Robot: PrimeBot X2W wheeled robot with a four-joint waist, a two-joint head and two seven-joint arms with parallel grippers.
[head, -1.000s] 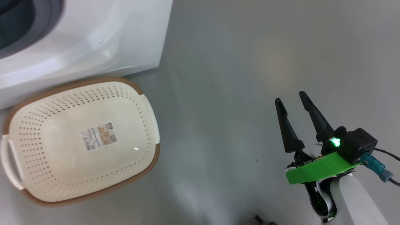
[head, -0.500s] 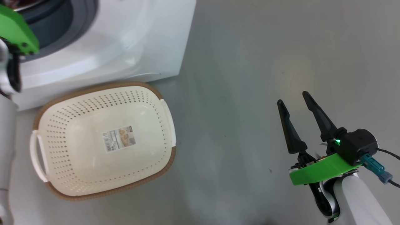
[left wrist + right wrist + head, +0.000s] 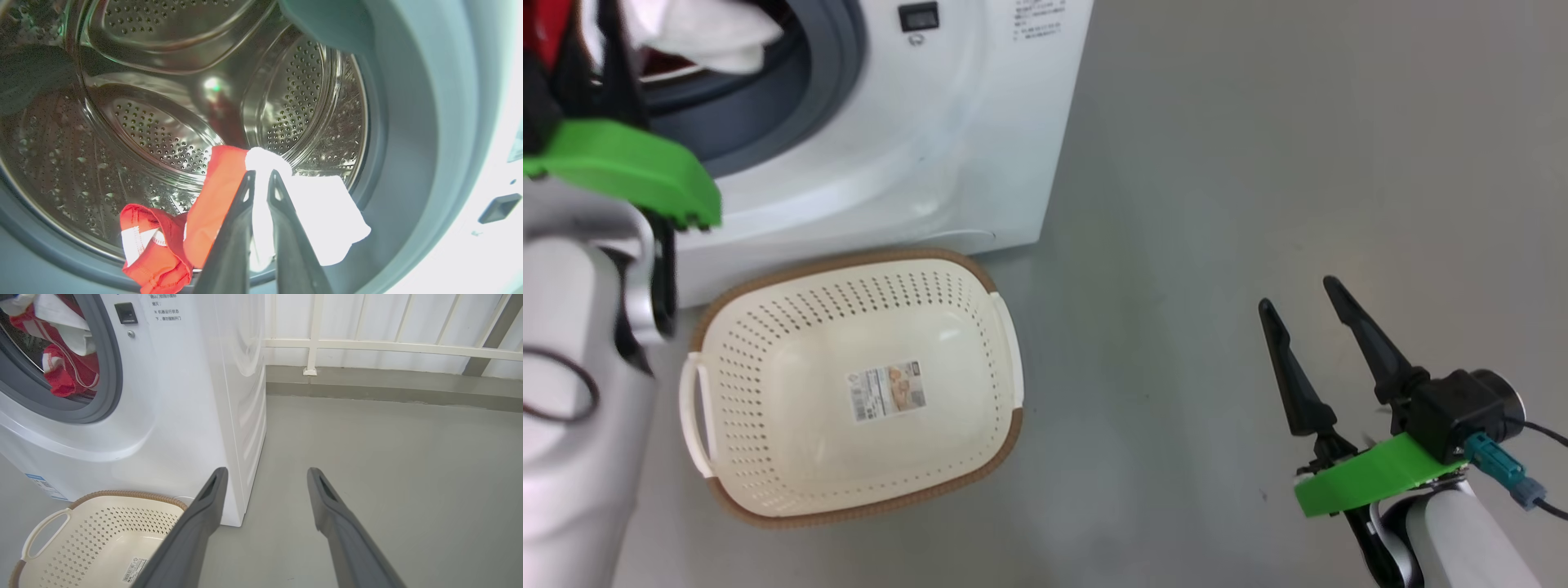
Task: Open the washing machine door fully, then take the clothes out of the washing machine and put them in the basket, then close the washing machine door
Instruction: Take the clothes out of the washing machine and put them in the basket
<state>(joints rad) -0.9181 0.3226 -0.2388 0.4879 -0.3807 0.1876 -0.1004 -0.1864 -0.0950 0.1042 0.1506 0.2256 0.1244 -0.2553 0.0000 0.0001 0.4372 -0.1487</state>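
My left wrist view shows my left claw (image 3: 261, 174) pinching the clothes (image 3: 220, 192) by a white part at the mouth of the washing machine (image 3: 155, 134). My head view shows the basket (image 3: 792, 392) just before it and my right claw (image 3: 1298, 294) spread wide, empty.

Red-and-white clothes (image 3: 212, 196), cream perforated basket (image 3: 745, 384)

1. Right gripper (image 3: 1297, 294): two long, tapering matt-black fingers (image 3: 1294, 384).
2. Bright green wrist plate (image 3: 1372, 478) under black camera housing (image 3: 1454, 408); teal connector (image 3: 1496, 472) on dark cable.
3. Pale rounded right forearm (image 3: 1462, 539).
4. Left gripper (image 3: 261, 173): slotted dark fingers; green left plate (image 3: 629, 167), grey-white left forearm (image 3: 572, 457), black cable loop (image 3: 593, 385).
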